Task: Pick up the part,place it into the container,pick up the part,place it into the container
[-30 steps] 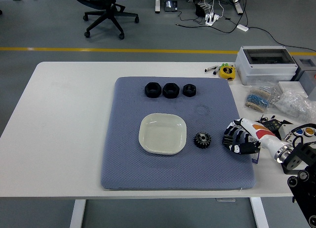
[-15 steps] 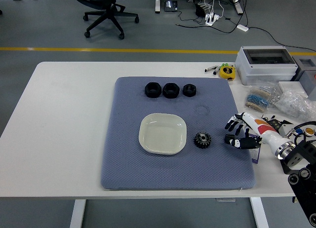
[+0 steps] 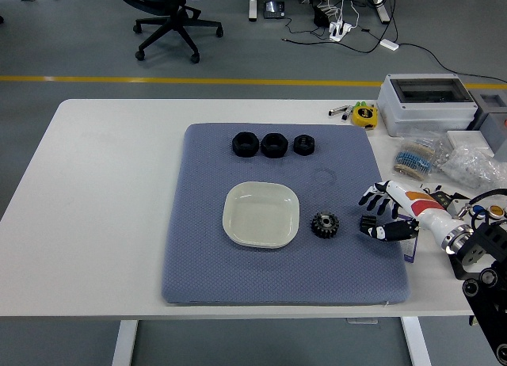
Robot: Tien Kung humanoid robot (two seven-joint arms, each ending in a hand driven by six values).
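While the dish is sitting empty on the mat, the right robot hand, fingers spread and holding nothing, is hovering just beside the gear; no part placed yet.

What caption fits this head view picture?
Robot's open right hand beside a black gear, near an empty cream dish.
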